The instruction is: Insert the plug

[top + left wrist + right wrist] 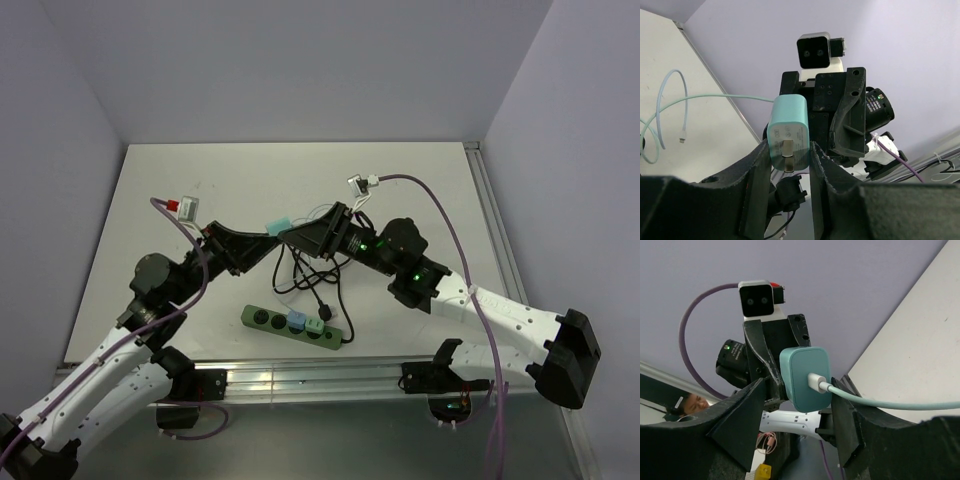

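A teal USB charger plug (pixel 279 224) hangs in mid-air above the table centre, between both grippers. My left gripper (pixel 262 240) is shut on its sides. In the left wrist view the plug (pixel 787 125) sits between my fingers (pixel 756 170), its two metal prongs facing the camera. My right gripper (pixel 302 236) faces it from the other side. In the right wrist view the plug (pixel 802 375) shows its back with a pale teal cable (pixel 890 402); those jaws stand open around it, with a clear gap on the left. A green power strip (pixel 262 317) lies near the front edge.
The strip holds a blue and a teal adapter (pixel 296 321); a black plug lies loose behind it. A tangle of black cable (pixel 315 280) lies under the grippers. A pale cable (pixel 667 100) loops on the white table. An aluminium rail (pixel 300 378) runs along the near edge.
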`<action>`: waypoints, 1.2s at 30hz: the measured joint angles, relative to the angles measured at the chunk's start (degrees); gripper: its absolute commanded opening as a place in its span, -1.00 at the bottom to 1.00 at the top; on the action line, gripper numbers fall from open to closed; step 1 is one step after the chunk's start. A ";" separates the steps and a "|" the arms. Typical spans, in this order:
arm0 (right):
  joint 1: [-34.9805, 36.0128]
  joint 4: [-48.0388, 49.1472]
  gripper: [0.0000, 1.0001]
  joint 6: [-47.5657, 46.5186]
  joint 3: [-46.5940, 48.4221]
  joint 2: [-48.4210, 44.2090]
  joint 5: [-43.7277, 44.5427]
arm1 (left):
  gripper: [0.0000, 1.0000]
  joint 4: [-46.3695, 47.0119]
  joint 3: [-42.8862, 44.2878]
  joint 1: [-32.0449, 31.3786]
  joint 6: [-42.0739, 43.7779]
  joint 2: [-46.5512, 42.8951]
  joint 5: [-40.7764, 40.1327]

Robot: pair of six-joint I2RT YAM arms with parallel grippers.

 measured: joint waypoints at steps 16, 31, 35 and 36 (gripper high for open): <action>0.00 3.28 0.04 -0.24 0.22 2.40 0.98 | -0.99 0.02 -0.96 -0.04 -1.38 -1.99 -0.04; -0.17 -4.26 -1.00 -11.41 2.95 2.75 1.92 | 0.02 -14.73 1.49 -0.35 0.02 -4.90 -6.34; -1.03 -16.26 -1.00 -21.81 8.48 3.30 4.85 | 0.01 -34.42 7.37 -0.37 0.35 -5.64 -18.27; -1.07 -18.38 -1.00 -24.52 9.88 3.65 5.14 | -0.02 -37.83 8.15 -0.37 0.26 -5.92 -20.41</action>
